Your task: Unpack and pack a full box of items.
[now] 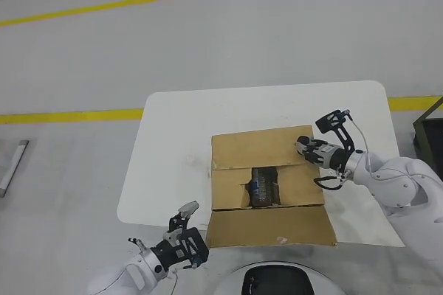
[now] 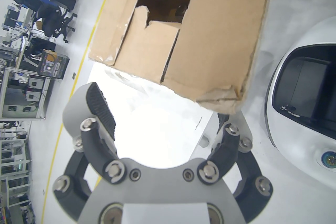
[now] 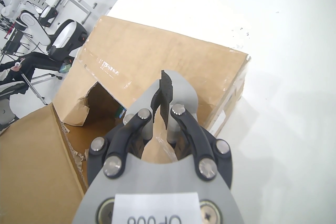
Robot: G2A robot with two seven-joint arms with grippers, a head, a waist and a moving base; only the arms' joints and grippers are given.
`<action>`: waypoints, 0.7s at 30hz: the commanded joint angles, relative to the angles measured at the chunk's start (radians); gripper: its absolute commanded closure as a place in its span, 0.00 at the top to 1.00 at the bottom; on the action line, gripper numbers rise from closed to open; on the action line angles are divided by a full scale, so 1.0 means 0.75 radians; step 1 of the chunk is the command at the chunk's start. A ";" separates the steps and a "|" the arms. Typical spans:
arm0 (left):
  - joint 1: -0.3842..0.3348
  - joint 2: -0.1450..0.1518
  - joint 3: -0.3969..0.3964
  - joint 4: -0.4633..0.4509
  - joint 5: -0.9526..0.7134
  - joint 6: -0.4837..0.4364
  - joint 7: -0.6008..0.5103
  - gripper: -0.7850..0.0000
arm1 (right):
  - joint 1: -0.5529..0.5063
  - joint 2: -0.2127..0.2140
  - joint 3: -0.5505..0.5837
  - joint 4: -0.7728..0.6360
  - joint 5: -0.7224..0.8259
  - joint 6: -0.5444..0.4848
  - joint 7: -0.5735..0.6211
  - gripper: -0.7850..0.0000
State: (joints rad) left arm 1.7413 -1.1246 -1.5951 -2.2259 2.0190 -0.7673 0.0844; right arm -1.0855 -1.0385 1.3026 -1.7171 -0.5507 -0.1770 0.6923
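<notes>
A brown cardboard box (image 1: 266, 147) sits mid-table with its top flaps partly folded back. Through the gap shows a dark bottle-like item (image 1: 262, 186); the rest of the contents are hidden. My right gripper (image 1: 306, 145) is at the box's far right edge, and in the right wrist view it (image 3: 162, 96) is shut on nothing, over a flap of the box (image 3: 157, 51). My left gripper (image 1: 192, 228) hangs off the table's near edge by the box's near left corner. It (image 2: 162, 114) is open and holds nothing, with the box (image 2: 223, 25) corner just past one fingertip.
The white table (image 1: 177, 147) has bare room left of and behind the box. A dark green cart (image 1: 437, 140) stands off the right edge. A grey bar (image 1: 11, 168) lies on the floor far left.
</notes>
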 commanded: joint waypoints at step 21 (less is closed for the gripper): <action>-0.377 -0.016 0.213 0.076 0.003 0.237 -0.268 1.00 | 0.007 0.018 0.148 -0.110 -0.025 -0.037 -0.028 0.00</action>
State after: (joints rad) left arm 1.4669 -1.1358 -1.4417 -2.1755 2.0163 -0.5949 -0.1084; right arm -1.0803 -1.0262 1.4099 -1.7949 -0.5547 -0.1976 0.6678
